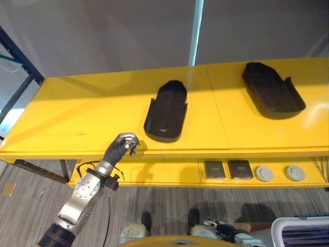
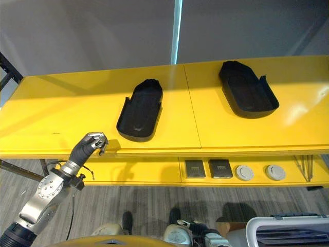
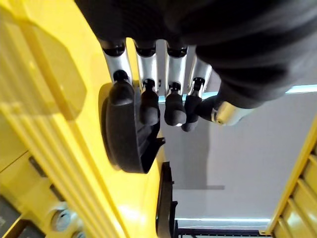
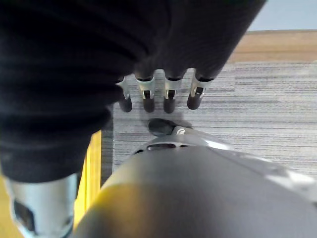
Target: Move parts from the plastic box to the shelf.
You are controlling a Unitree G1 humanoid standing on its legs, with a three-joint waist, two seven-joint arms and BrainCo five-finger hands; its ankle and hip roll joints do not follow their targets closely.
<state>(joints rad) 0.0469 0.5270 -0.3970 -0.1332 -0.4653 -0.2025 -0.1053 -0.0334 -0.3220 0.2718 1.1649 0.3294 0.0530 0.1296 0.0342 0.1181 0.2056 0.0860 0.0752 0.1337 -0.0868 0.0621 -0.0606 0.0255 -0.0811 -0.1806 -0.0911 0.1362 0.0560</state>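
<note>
Two black moulded parts lie on the top of the yellow shelf [image 1: 77,113]: one near the middle [image 1: 167,110] and one at the back right [image 1: 272,90]. My left hand [image 1: 123,144] hovers at the shelf's front edge, a little left of the middle part, with its fingers curled and nothing in them. In the left wrist view its fingers [image 3: 143,99] show in front of that black part [image 3: 126,144] without touching it. My right hand [image 4: 158,99] hangs low over the carpet with relaxed fingers and holds nothing. The plastic box [image 1: 300,231] is at the bottom right corner.
On the lower shelf level lie two dark square parts [image 1: 215,169] [image 1: 240,169] and two grey round discs [image 1: 264,173] [image 1: 295,173]. A blue rack post [image 1: 20,62] stands at the left. Grey carpet lies below the shelf.
</note>
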